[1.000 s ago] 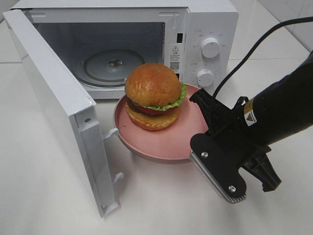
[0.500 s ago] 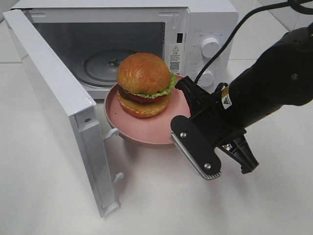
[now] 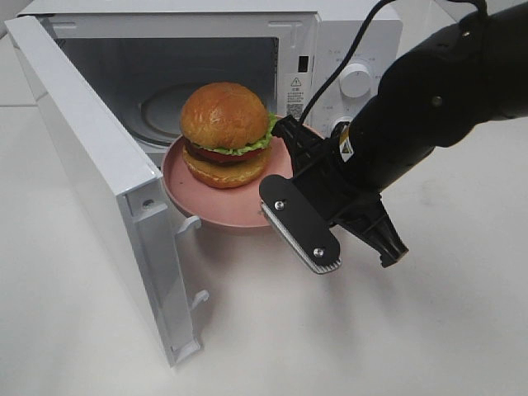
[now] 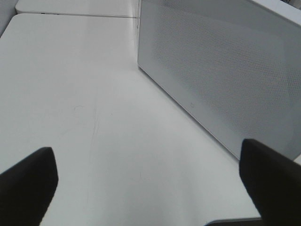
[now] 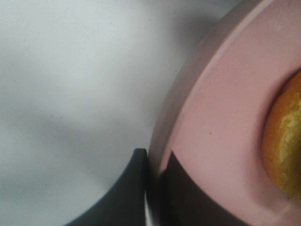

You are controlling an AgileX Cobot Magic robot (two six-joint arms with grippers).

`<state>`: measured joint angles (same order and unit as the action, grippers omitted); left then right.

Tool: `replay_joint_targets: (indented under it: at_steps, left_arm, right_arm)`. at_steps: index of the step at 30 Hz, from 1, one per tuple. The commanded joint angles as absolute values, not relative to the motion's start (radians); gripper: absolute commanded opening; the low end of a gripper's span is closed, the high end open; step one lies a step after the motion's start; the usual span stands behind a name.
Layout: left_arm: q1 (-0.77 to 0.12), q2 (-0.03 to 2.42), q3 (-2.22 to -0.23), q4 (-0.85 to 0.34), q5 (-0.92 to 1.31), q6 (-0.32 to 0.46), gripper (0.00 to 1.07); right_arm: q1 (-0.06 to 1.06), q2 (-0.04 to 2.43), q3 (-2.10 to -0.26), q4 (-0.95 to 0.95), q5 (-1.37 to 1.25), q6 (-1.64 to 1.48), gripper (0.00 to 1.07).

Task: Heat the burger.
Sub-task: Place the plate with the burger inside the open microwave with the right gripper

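The burger (image 3: 224,132), with a glossy brown bun, lettuce frill and a red layer, sits on a round pink plate (image 3: 186,190). My right gripper (image 3: 276,200) is shut on the plate's right rim and holds it off the table at the mouth of the open microwave (image 3: 351,41). In the right wrist view the pink plate rim (image 5: 188,117) runs between my right gripper's (image 5: 153,188) dark fingers, with the burger's bun (image 5: 287,141) at the edge. My left gripper (image 4: 150,188) is open over bare table beside the microwave door's outer face (image 4: 221,70).
The microwave door (image 3: 91,157) stands swung out to the left, its latch hooks facing the plate. The glass turntable (image 3: 161,103) lies inside the cavity behind the burger. The right arm's black cable (image 3: 338,66) passes in front of the control knobs (image 3: 355,80).
My right gripper has carried the plate with the burger to the left and back, from in front of the knobs to the mouth of the microwave cavity. The left gripper is unchanged.
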<state>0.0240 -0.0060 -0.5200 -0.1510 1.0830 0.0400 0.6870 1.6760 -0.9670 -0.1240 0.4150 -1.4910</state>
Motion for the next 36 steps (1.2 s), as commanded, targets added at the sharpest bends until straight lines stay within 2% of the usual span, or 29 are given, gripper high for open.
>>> replay_joint_targets:
  at_steps: [1, 19, 36]
  left_arm:
    - [0.023, -0.009, -0.519, -0.155, 1.069, 0.04, 0.99]
    - [0.023, -0.009, -0.519, -0.155, 1.069, 0.04, 0.99]
    - [0.023, -0.009, -0.519, -0.155, 1.069, 0.04, 0.99]
  right_arm:
    - [0.689, 1.688, -1.029, -0.126, 0.403, -1.494, 0.0]
    - [0.688, 1.829, -1.24, -0.087, 0.497, -1.538, 0.0]
    - [0.688, 1.966, -1.453, -0.136, 0.549, -1.428, 0.0]
